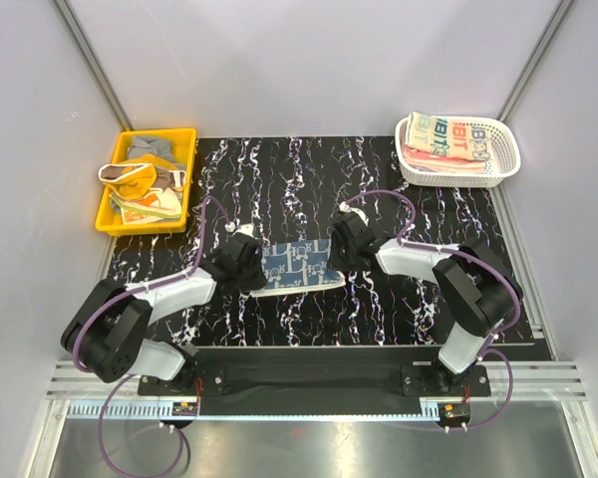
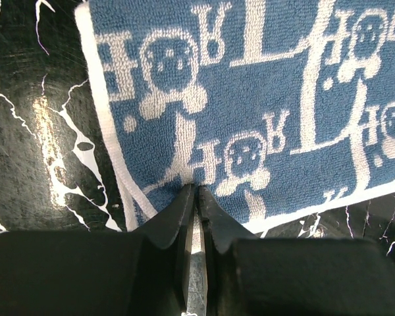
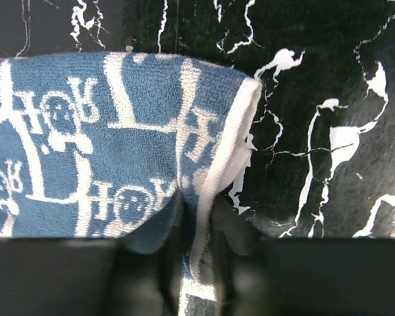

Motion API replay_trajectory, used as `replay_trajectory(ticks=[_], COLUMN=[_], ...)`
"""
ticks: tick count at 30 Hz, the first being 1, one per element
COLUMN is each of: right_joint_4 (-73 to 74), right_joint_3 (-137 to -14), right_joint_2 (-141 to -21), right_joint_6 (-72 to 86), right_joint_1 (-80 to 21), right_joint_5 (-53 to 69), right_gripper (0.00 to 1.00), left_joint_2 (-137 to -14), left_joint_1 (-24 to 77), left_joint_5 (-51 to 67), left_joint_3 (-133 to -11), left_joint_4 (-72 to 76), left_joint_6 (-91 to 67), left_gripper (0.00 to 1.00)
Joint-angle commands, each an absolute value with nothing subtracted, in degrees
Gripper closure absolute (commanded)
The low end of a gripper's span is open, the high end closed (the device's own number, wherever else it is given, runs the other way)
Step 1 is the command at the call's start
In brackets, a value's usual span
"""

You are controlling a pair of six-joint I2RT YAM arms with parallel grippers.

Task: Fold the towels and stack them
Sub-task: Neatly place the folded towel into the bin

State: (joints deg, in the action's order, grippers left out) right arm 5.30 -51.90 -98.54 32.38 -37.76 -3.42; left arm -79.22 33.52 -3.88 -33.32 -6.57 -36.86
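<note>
A medium blue patterned towel [image 1: 297, 266] lies on the black marbled mat, mid-table, between my two arms. My left gripper [image 1: 260, 269] sits at its left edge. In the left wrist view the jaws [image 2: 197, 187] are pinched together on the towel's [image 2: 250, 99] white-hemmed near edge. My right gripper [image 1: 335, 256] is at the towel's right end. In the right wrist view its jaws [image 3: 197, 197] hold the white hem of the towel [image 3: 85, 131] between them, and the corner there is lifted and curled. More towels, folded [image 1: 448, 139], lie in the basket.
A white lattice basket [image 1: 505, 164] stands at the back right with the folded stack inside. A yellow tray [image 1: 105, 214] at the back left holds several loose cloths [image 1: 145, 179]. Grey walls close in both sides, and a metal rail runs along the near edge.
</note>
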Motion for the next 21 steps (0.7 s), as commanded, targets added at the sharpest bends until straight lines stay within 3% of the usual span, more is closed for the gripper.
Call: replay_trajectory(ticks=[1,5,11,14,21], right_joint_4=[8.2,12.8,19.6,22.6,24.3], right_joint_3=[-52.7,-54.0,-58.5,-62.7,-77.9], right_joint_2=[-99.8,-99.0,-96.7,-97.1,-105.7], right_joint_6=[33.1,31.7,27.2,22.6,5.2], right_joint_1=[-37.7,-37.8,-37.8,-37.7,-32.4], right_joint_5=[-4.4,-8.0,-15.1,-21.5,-31.9], right_gripper=[0.79,1.00,1.00,1.00,1.00], left_joint_2=[-79.7,-77.6,-68.7,-63.0,-55.8], left_joint_1=[33.7,33.7,33.7,33.7,33.6], left_joint_5=[-3.1,-1.8,-1.3,-2.3,-4.4], left_joint_3=[-33.8,-34.8,-40.2,-43.8,-52.6], left_joint_4=[-7.8,-9.0,-14.7,-18.4,-29.0], left_joint_6=[-35.6,-35.9,-35.9,-35.8,-32.8], left_gripper=[0.88,0.85,0.57,0.52,0.51])
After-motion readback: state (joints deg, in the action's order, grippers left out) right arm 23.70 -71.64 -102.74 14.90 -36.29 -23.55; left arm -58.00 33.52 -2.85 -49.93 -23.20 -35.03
